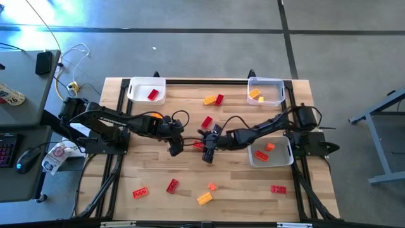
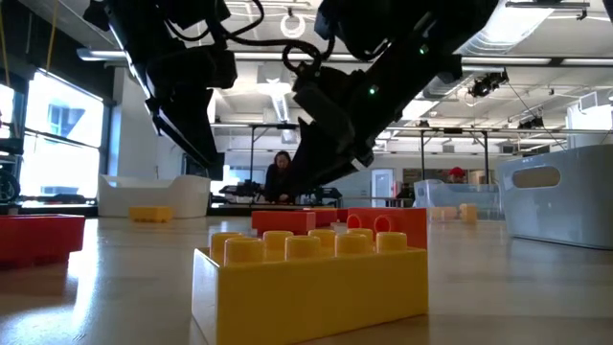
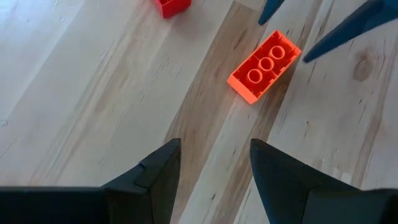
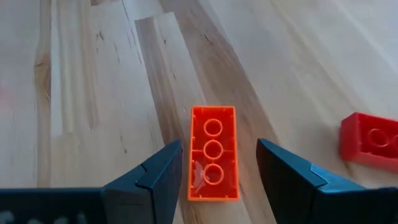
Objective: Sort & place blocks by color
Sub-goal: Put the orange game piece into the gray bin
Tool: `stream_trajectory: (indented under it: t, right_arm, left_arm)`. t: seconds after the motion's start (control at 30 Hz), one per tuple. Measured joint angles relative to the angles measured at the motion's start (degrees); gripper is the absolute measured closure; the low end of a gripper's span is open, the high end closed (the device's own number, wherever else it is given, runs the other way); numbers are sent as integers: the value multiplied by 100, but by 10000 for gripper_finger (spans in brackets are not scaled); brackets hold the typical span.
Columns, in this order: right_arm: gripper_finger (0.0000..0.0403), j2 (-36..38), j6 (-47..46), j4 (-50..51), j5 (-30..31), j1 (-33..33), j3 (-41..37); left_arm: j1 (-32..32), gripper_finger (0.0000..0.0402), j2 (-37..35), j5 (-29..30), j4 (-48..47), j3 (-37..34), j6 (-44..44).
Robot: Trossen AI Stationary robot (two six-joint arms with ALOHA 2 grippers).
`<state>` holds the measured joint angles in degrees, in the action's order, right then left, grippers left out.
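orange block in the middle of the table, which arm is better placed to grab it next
Right. The right hand hangs over the orange block with its open fingers either side of it. The left hand is open too, but the block lies ahead of it.

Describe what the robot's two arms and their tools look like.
Both arms are dark, jointed, with black cables looping along them. The left arm partly hides an orange block near its wrist. Each tool, left tool and right tool, has two dark wedge-shaped fingers.

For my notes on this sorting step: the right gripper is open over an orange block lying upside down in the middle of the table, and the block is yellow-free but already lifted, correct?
Not lifted. In the right wrist view the orange block lies flat on the table, between the open fingers of the right gripper, hollow side up.
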<state>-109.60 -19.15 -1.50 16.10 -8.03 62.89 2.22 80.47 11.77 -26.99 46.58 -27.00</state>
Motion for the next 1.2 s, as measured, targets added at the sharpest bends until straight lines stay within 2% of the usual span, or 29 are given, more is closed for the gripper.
stream_trajectory:
  t: [1.03, 1.2]
  right_arm:
    - [212, -618, 10, -164, -144, -26, 2]
    - [237, -628, 10, -213, -79, -28, 4]
  left_arm:
    - [2, 222, 2, 254, 14, -3, 20]
    - [2, 222, 2, 260, 23, -3, 95]
